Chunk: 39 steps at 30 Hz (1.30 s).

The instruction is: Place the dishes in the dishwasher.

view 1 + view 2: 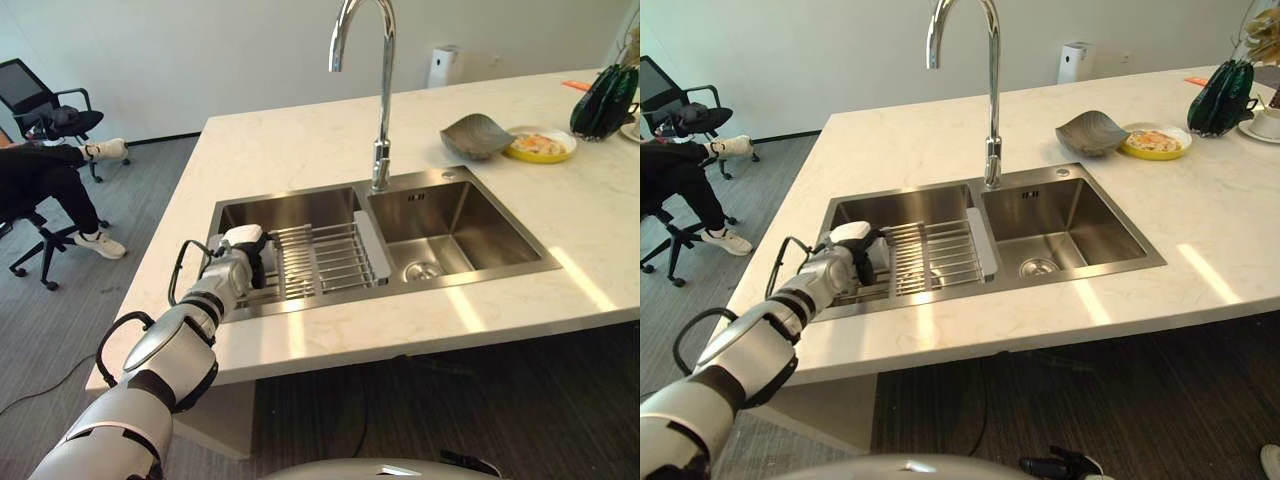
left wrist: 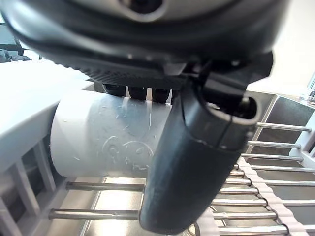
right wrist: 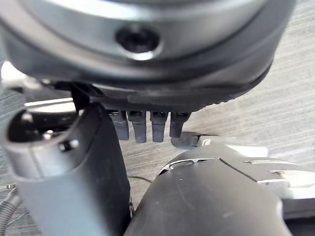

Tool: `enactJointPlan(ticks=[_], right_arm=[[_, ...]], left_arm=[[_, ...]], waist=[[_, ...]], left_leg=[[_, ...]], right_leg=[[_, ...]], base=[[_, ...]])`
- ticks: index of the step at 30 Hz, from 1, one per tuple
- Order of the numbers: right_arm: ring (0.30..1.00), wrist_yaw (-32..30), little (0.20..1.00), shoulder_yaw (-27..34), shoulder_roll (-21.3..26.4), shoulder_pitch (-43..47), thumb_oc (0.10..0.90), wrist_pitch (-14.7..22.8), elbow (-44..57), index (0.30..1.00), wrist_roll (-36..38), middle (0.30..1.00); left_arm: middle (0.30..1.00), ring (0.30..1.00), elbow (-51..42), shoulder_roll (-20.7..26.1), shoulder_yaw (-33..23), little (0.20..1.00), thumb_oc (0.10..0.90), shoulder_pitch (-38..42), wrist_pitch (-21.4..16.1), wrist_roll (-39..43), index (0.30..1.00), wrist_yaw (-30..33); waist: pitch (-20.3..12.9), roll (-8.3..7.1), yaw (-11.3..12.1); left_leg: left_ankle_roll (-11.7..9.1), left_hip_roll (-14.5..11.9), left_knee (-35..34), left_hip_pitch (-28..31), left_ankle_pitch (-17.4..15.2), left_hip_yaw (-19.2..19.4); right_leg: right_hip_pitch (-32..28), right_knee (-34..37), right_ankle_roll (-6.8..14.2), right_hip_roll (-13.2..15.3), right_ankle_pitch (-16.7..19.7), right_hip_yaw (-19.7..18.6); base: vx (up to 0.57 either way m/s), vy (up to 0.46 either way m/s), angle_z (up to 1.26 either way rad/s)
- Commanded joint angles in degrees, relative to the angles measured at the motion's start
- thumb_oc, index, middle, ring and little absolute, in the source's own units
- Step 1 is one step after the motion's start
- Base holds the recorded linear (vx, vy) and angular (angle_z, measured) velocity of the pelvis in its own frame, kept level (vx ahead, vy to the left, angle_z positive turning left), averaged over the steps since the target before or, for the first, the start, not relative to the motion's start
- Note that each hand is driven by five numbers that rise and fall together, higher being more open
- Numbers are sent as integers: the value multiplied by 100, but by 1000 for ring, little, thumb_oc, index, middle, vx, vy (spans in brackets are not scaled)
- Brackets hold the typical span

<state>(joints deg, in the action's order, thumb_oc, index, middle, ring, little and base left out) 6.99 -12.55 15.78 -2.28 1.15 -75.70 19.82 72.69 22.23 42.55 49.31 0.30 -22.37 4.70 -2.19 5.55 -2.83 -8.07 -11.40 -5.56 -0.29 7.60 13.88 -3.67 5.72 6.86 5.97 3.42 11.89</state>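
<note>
Marble countertop (image 1: 300, 140) holds a double sink (image 1: 450, 225); at its nine o'clock, the left hand (image 1: 243, 262) is open around a white cup (image 2: 106, 135) on the wire rack (image 1: 320, 260), while the right hand (image 3: 74, 162) hangs with fingers relaxed.

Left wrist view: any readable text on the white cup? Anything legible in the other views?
White cup, between the left hand's open fingers: embossed round marks on its side, too faint to read.
Sink: small dark mark on the right basin's back wall, too small to read.
Nothing else legible.
</note>
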Motion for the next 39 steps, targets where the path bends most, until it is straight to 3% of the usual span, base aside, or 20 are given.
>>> enactJointPlan(ticks=[1, 11, 21, 25, 32, 39], right_arm=[[900, -5, 900, -276, -58, 58, 800, -103, -331, 900, -197, 900], [900, -12, 900, -348, -74, 131, 800, -173, -437, 900, -313, 900], [900, -16, 900, -320, -82, 115, 800, -143, -491, 900, -255, 900], [900, -11, 900, -244, -69, 93, 800, -138, -523, 900, -232, 900], [900, 9, 900, -150, -75, 46, 800, -124, -489, 900, -196, 900], [900, 33, 900, -72, -104, -125, 800, -54, -254, 900, -172, 900]], left_arm=[[900, 900, 1066, 194, -205, 900, 800, 332, 336, -147, 900, -392], [900, 900, 1241, 543, -512, 900, 800, 166, 407, -27, 900, -422], [900, 900, 877, 912, -1033, 900, 800, 204, 305, 892, 900, -337], [900, 900, 707, 1067, -1035, 900, 800, 127, 314, 918, 900, -395], [900, 900, 440, 1476, -693, 900, 800, 246, 307, 388, 900, -463], [900, 900, -556, 2022, -116, 900, 800, 245, 240, -643, 900, -574]], waist=[[416, -185, 114], [390, -211, 177], [402, -171, 293], [421, -150, 353], [448, -138, 437], [521, -182, 520]], left_leg=[[74, 141, 56, 83, -392, -112], [63, 135, 56, 80, -378, -133], [77, 163, 56, 31, -358, -211], [82, 167, 56, 23, -353, -254], [78, 174, 56, 3, -344, -312], [65, 159, 56, -21, -350, -343]], right_leg=[[213, -72, 568, 578, -15, 479], [172, -72, 550, 583, -19, 541], [150, -72, 556, 595, -26, 618], [127, -72, 546, 593, -40, 654], [107, -72, 541, 585, -53, 701], [88, -72, 549, 590, -67, 744]], base=[[0, 0, 0], [0, 0, 0], [-1, 0, 1], [1, 0, 5], [1, -1, 3], [-9, -5, 5]])
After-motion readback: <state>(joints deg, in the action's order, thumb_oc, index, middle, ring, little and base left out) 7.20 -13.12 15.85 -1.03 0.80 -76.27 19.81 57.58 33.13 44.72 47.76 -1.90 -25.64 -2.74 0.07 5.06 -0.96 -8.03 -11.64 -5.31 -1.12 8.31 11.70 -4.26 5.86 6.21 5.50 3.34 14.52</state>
